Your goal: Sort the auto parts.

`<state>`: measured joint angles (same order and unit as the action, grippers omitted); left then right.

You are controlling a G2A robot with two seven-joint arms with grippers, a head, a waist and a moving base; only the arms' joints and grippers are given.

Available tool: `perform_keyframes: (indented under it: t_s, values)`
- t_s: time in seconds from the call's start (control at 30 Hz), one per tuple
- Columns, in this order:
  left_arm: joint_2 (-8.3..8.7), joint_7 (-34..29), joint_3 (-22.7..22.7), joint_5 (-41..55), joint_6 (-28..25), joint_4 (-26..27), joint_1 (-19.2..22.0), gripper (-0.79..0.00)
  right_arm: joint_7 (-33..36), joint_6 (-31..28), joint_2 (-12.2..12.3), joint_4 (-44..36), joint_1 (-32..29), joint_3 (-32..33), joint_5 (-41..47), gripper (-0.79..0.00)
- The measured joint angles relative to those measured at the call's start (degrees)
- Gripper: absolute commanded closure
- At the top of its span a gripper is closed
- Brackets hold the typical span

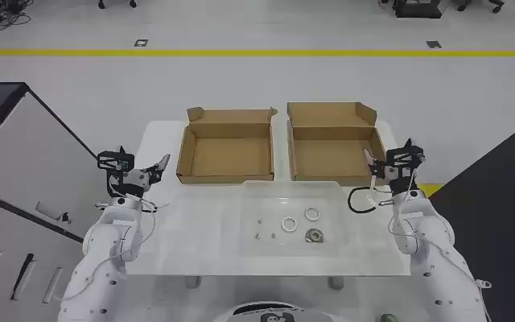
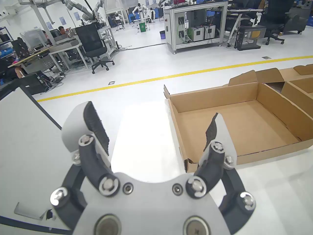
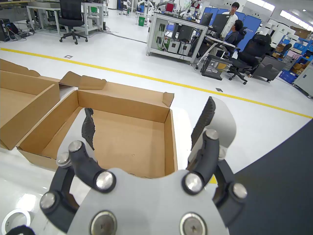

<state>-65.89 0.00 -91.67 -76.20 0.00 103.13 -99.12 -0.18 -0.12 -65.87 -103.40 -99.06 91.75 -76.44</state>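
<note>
Two brown cardboard boxes (image 1: 225,157) line the table's (image 1: 201,233) far edge. My top view logs white rings (image 1: 312,214) and a grey metal hub (image 1: 314,235) in the clear plastic tray (image 1: 265,197) at the near edge; wrist views confirm left gripper (image 2: 151,113) and right gripper (image 3: 149,106) jaws spread, holding nothing.

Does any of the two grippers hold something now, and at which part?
Nothing is held. The left gripper and the right gripper are both open and empty.
</note>
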Motion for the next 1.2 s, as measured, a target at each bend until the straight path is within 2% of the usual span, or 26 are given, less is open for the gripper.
perform_keyframes:
  t_s: [0.17, 0.3, 0.47, 0.63, 0.73, 0.83, 0.97, 1.2]
  values:
    - [0.00, 0.00, 0.00, 0.00, 0.00, 0.00, 0.00, -0.785, 1.04, -4.46, 0.39, -7.37, -1.78, 2.31, -1.63, -0.785]
    - [0.00, 0.00, 0.00, 0.00, 0.00, 0.00, 0.00, -0.785, 6.39, -11.61, 1.02, -15.36, -3.60, 5.42, -2.43, -0.785]
    - [0.00, 0.00, 0.00, 0.00, 0.00, 0.00, 0.00, -0.785, 17.10, -24.53, 1.96, -24.21, -4.71, 9.21, 0.35, -0.785]
    - [0.00, 0.00, 0.00, 0.00, 0.00, 0.00, 0.00, -0.785, 29.74, -35.65, 2.95, -26.91, -2.45, 10.56, 5.06, -0.785]
    - [0.00, 0.00, 0.00, 0.00, 0.00, 0.00, 0.00, -0.785, 37.21, -40.08, 3.48, -27.59, -0.65, 9.41, 7.53, -0.785]
    - [0.00, 0.00, 0.00, 0.00, 0.00, 0.00, 0.00, -0.785, 44.80, -43.61, 4.00, -27.93, 0.84, 7.12, 10.06, -0.785]
    - [0.00, 0.00, 0.00, 0.00, 0.00, 0.00, 0.00, -0.785, 52.61, -45.09, 4.49, -27.74, 2.59, 4.38, 12.34, -0.785]
    - [0.00, 0.00, 0.00, 0.00, 0.00, 0.00, 0.00, -0.785, 53.02, -44.76, 4.51, -27.61, 2.73, 4.24, 12.50, -0.785]
